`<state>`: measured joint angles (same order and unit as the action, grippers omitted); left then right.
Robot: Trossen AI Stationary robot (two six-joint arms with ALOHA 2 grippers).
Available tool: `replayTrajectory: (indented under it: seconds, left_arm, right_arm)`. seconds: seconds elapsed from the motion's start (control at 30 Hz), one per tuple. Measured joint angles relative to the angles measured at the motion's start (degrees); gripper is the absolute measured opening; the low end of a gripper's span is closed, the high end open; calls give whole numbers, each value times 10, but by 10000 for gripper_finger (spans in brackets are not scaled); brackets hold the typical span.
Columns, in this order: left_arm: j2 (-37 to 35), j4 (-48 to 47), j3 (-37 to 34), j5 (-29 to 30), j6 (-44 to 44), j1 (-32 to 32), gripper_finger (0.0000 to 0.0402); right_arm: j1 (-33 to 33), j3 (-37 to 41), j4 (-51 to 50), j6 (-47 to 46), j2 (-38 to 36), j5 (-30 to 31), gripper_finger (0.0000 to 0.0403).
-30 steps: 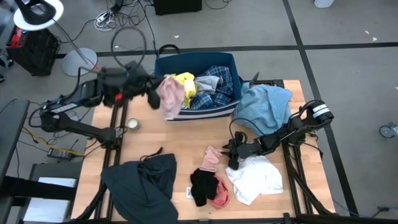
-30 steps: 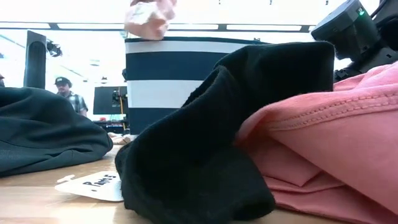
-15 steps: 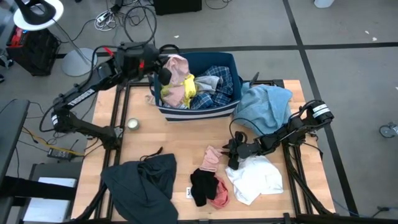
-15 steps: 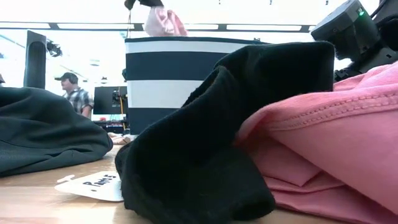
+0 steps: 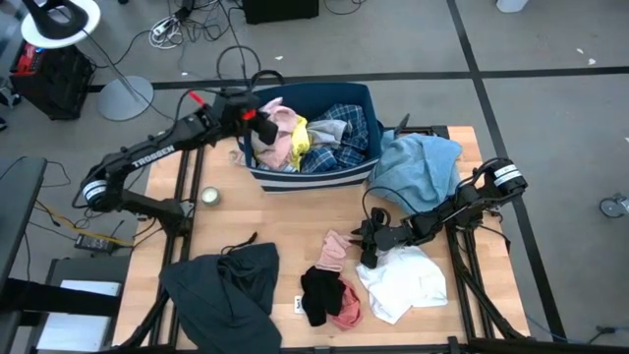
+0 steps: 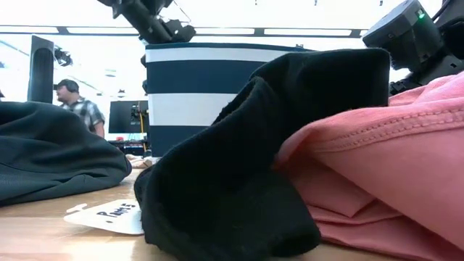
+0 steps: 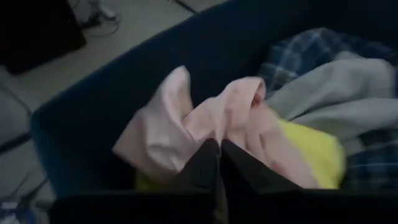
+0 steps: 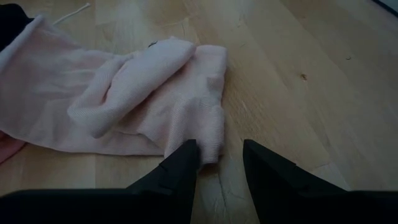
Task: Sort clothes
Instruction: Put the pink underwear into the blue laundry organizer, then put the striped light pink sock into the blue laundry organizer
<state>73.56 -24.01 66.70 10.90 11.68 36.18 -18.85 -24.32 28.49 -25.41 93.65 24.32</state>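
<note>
Over the navy striped bin, the left gripper hangs at its near-left corner, fingers pressed together just above a pale pink garment that lies atop the yellow and blue plaid clothes inside. In front of the bin, on the table, the right gripper rests with fingers spread beside a folded pink cloth, near the white garment.

Along my left arm, in the upper left of the high view, white letters spell TROSSEN. A white tag lies on the worktop at the lower left of the low view — its dark print seems to read "Pants".
</note>
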Motion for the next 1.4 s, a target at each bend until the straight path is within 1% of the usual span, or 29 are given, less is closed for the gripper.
replayTrajectory:
  seconds: [0.07, 0.23, 0.37, 0.53, 0.7, 0.87, 1.0, 1.1, 1.17, 1.27, 1.4]
  left_arm:
    - [0, -3, -7, -14, 9, 6, 53]
    - [-3, -11, -8, -80, 10, 8, 114]
    - [-18, -11, -4, -92, 8, 9, 147]
    - [-35, -21, 17, -93, 8, 9, 156]
    - [-66, -59, 42, -61, 7, 9, 157]
    - [-130, -101, 51, -55, 6, 8, 157]
    - [-182, -171, 49, -7, 6, 9, 157]
    - [-225, -204, 27, 20, 20, 9, 157]
    - [-253, -212, -3, 28, 37, 9, 157]
    - [-295, -201, -71, 29, 65, 9, 157]
    - [-340, -161, -177, 28, 96, 9, 157]
  right_arm:
    - [0, 0, 0, 0, 0, 0, 132]
    - [0, 0, 0, 0, 0, 0, 132]
    - [0, 0, 0, 0, 0, 0, 132]
    - [0, 0, 0, -1, 0, 0, 132]
    - [0, 0, -1, -2, 0, 0, 132]
    - [0, 0, -3, -2, 0, 0, 132]
    - [0, 0, -3, -2, 0, 0, 132]
    - [0, 0, -3, -2, 0, 0, 132]
    - [0, 0, -3, -2, 0, 0, 132]
    - [0, 0, -3, -2, 0, 0, 132]
    - [2, 0, -3, -5, 0, 0, 132]
